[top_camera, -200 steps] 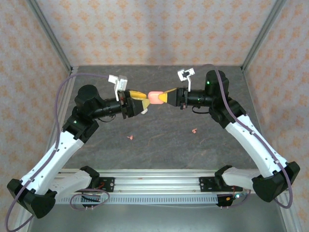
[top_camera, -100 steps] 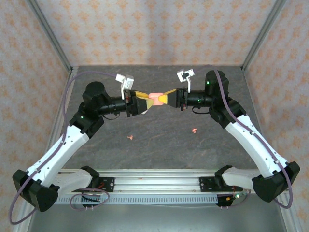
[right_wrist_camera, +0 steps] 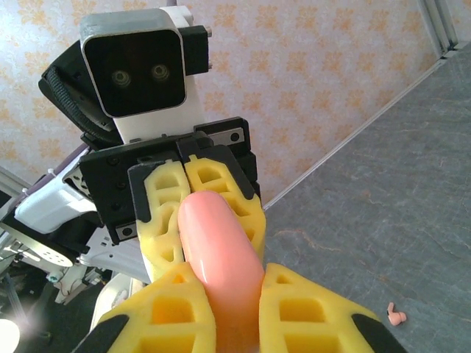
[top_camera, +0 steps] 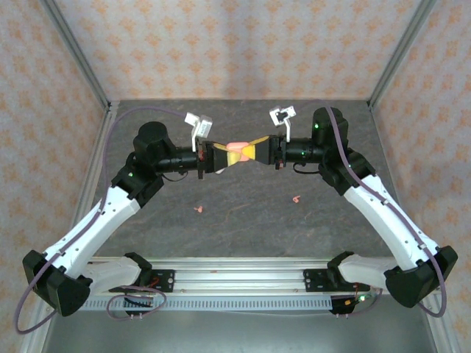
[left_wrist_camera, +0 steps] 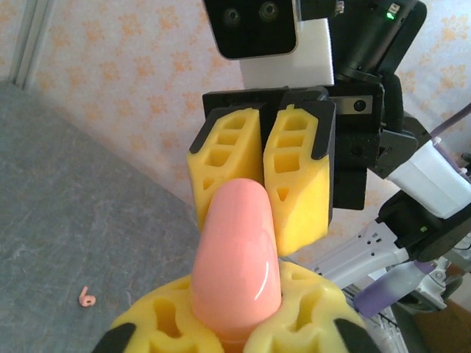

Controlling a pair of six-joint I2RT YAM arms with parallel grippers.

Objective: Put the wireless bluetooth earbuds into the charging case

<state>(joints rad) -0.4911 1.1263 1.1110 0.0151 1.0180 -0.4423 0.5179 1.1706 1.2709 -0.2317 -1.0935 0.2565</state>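
1. The glossy, rounded, coral-pink plastic charging case (top_camera: 238, 151) hung in the air, well clear of the grey stone-look table (top_camera: 243, 235).
2. The left gripper (top_camera: 223, 157) was clamped with its yellow ribbed fingers on one end of the case. The right gripper (top_camera: 255, 152) was clamped on the other end, so the two met nose to nose.
3. The case's long axis ran straight from one gripper to the other, roughly level.
4. Two tiny coral-pink stemmed earbuds (top_camera: 197, 209) lay loose on the table, on the arm-base side of the case. One lay on the left arm's side, the other earbud (top_camera: 296, 198) on the right arm's, both well apart from the grippers.
5. From where I stood I could not make out the case's seam or lid.
6. With both grippers occupied, one would likely have to let go to reach down, and each earbud lay nearer its own side's arm.
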